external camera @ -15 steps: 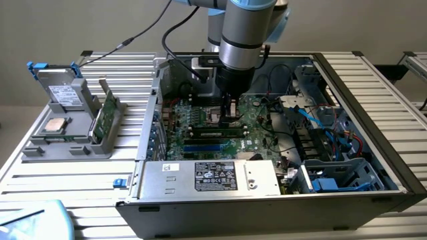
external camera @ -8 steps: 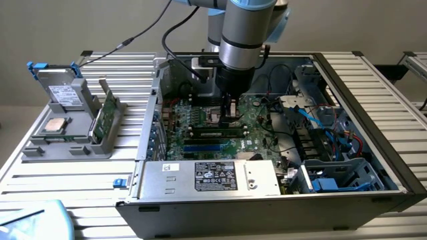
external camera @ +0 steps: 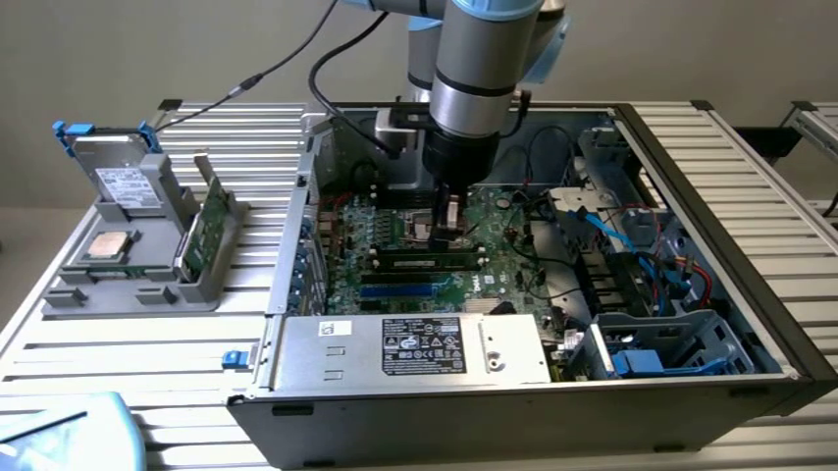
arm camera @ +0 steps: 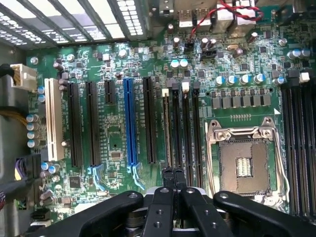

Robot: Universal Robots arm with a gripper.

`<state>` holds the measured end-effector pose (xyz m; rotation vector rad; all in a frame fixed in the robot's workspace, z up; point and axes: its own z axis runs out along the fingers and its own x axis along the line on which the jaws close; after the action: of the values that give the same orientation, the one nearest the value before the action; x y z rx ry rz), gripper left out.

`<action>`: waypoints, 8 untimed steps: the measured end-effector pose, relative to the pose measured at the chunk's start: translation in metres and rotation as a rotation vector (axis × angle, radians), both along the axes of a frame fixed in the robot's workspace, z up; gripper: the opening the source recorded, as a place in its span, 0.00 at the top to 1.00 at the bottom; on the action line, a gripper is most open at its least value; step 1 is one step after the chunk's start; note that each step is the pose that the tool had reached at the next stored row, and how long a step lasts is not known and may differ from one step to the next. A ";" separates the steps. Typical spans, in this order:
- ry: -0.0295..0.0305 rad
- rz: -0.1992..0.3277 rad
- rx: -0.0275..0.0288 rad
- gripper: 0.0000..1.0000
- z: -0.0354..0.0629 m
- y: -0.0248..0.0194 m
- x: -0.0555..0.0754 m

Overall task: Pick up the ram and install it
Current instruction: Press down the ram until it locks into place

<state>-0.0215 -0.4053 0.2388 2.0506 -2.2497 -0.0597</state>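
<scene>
The ram (external camera: 422, 261), a dark stick with a pale label, stands in a slot on the green motherboard (external camera: 504, 250) inside the open computer case. My gripper (external camera: 449, 232) hangs just above it, towards the stick's end on the exterior view's right. In the wrist view the two black fingers (arm camera: 167, 178) are pressed together, and the gripper (arm camera: 173, 178) is shut with nothing visible between them. It sits at one end of the row of memory slots, where the ram's thin top edge (arm camera: 167, 131) runs along one slot. Beside the slots lies the bare processor socket (arm camera: 243, 160).
A grey holder (external camera: 78, 294) on the exterior view's left carries a hard drive (external camera: 125, 182), a square silver chip (external camera: 105, 247) and an upright green board (external camera: 203, 235). The power supply (external camera: 412, 348) sits at the case's front, with cables (external camera: 615, 231) and a drive cage (external camera: 654, 348) towards the right.
</scene>
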 end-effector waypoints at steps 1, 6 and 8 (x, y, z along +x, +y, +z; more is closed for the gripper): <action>0.0001 -0.016 -0.0001 0.89 0.0000 0.0000 0.000; 0.0000 -0.099 0.0000 0.89 -0.0001 0.0000 0.000; 0.0000 -0.131 0.0000 0.89 -0.0002 0.0000 0.000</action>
<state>-0.0215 -0.4053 0.2385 1.9005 -2.3811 -0.0693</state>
